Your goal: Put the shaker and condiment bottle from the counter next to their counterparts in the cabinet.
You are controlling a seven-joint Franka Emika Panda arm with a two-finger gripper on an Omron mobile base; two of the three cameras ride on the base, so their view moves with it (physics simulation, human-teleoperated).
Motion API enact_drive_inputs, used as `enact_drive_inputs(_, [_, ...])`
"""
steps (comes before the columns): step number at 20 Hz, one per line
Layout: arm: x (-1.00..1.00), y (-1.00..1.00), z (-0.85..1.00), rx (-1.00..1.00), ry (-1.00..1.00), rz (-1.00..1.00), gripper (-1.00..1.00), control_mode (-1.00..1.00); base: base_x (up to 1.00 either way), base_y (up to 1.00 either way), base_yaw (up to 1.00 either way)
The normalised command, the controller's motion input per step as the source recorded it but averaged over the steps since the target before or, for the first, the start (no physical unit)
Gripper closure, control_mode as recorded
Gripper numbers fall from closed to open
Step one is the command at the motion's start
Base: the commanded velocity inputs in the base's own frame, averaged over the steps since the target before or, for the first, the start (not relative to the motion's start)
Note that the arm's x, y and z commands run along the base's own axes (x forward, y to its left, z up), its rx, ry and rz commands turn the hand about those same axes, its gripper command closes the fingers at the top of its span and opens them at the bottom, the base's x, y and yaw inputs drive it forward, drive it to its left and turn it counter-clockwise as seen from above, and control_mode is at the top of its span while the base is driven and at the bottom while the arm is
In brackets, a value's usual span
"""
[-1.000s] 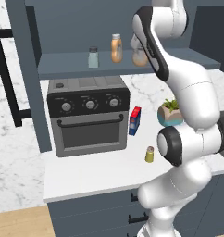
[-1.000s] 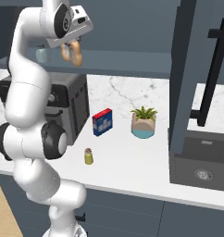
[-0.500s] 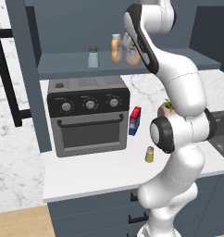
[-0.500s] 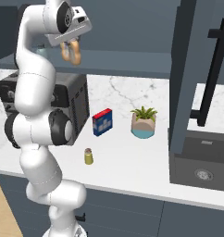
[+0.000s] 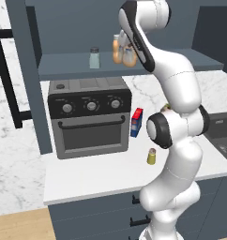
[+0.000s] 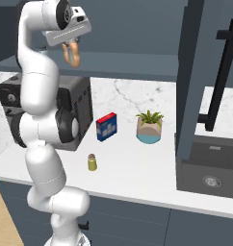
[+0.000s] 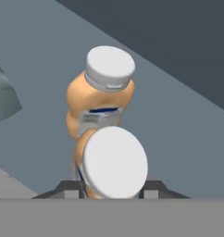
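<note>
My gripper [image 6: 72, 47] is up at the cabinet shelf [image 5: 68, 66], shut on the condiment bottle [image 7: 115, 169], whose pale cap faces the hand camera between the two fingers. The same bottle [image 5: 130, 56] hangs just over the shelf, right beside a second orange bottle [image 5: 117, 48] with a pale cap, which stands close behind it [image 7: 101, 99] in the hand view. Further left on the shelf stands the pale grey-blue shaker [image 5: 94, 57]. The olive-yellow shaker [image 5: 152, 156] stands on the white counter [image 5: 96, 176], also seen in the right base view [image 6: 92, 162].
A dark toaster oven [image 5: 89, 117] stands on the counter under the shelf, with a red and blue box [image 5: 137, 123] beside it. A potted plant [image 6: 148, 127] sits further right, and a dark sink [image 6: 210, 168] lies past it.
The arm has swung its elbow round and carried the held bottle a little further in over the shelf, closer to the other orange bottle. The things on the counter have stayed put.
</note>
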Motion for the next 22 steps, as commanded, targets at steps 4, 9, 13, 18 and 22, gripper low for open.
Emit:
enact_drive_inputs(4, [0.16,0.0,0.0,0.01,0.06,0.0,-1.0,-1.0,0.0,0.0,0.0])
enact_drive_inputs(9, [0.0,0.0,0.0,0.0,0.0,0.0,-1.0,-1.0,0.0,0.0,0.0])
enact_drive_inputs(13, [0.0,0.0,0.0,0.0,0.0,0.0,-1.0,-1.0,0.0,0.0,0.0])
enact_drive_inputs(18, [0.0,0.01,0.0,0.0,0.0,0.01,-1.0,-1.0,0.0,0.0,0.0])
enact_drive_inputs(22, [-0.31,0.0,0.0,0.0,0.0,0.0,-1.0,-1.0,0.0,0.0,0.0])
